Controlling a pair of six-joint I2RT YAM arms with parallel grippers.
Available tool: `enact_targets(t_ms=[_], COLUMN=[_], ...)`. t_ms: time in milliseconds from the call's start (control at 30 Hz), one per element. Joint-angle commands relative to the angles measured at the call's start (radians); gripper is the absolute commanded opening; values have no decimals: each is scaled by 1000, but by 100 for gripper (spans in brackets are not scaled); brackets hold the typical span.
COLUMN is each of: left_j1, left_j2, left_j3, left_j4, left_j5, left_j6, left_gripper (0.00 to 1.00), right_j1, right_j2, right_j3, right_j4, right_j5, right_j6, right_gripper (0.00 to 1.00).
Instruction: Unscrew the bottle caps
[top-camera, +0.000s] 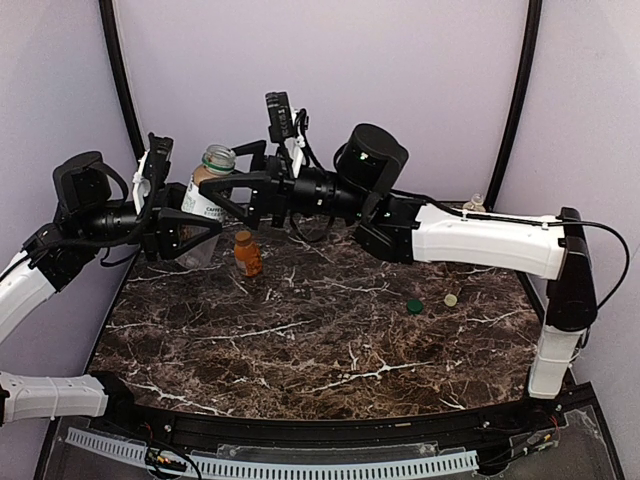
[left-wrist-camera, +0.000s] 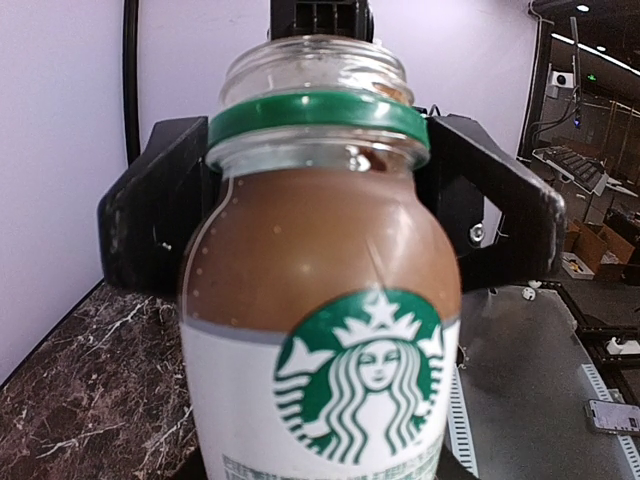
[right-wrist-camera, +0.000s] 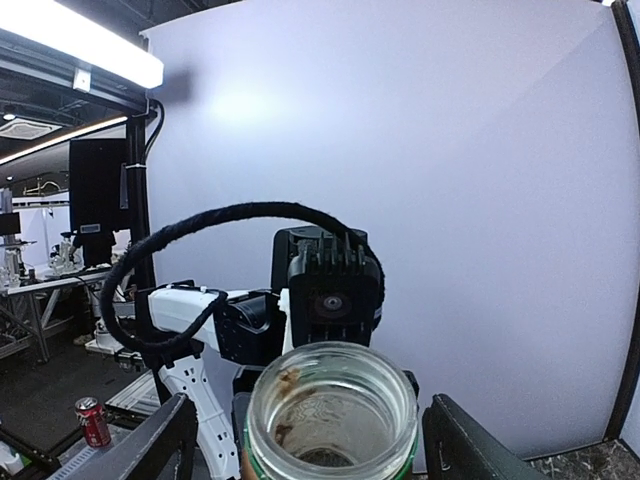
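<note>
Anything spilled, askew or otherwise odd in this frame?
No spill shows. The coffee bottle is held off the table by the left pincer, uncapped, brown residue on its rim, the right pincer open around its mouth. A green cap and a cream cap lie loose on the table.

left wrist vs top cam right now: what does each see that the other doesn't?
Left wrist only: the logo on the coffee bottle, face-on.
Top only: orange bottle, capped; green cap and cream cap loose on the table; left gripper holding the coffee bottle.
Both: that bottle, uncapped, right gripper open around its neck.
</note>
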Motion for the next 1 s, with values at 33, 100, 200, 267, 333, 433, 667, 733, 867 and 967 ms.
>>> enact_targets(t_ms=[33, 100, 200, 267, 333, 433, 667, 733, 867, 967], left_j1=[5, 5, 5, 5, 5, 6, 11, 16, 25, 29], left_j2=[-6, -8, -8, -11, -11, -14, -40, -53, -74, -79], left_j3=[-6, -8, -12, -14, -16, -20, -33, -42, -62, -71], left_j4=[31, 31, 28, 27, 24, 7, -152, -189, -210, -210], left_j5=[23, 23, 21, 21, 20, 12, -207, -328, -453, -438], left_j6=[-1, 0, 2, 5, 10, 16, 210, 275, 344, 345], left_gripper=[18, 18, 18, 18, 18, 51, 99, 99, 99, 99], right_j1=[3, 3, 3, 3, 3, 1, -35, -95, -248, -341], right_j2=[48, 56, 57, 54, 48, 28, -156, -228, -346, -392], right_j3=[76, 89, 81, 82, 78, 62, -125, -239, -515, -724], right_j4=[-89, -101, -77, -86, -93, -103, -300, -344, -337, -172], right_j5=[-19, -32, -51, -49, -42, -26, 400, 549, 747, 838], right_j6=[1, 5, 9, 2, -6, -18, -188, -220, -232, -260], right_gripper=[74, 67, 49, 41, 32, 30, 21, 17, 4, 4])
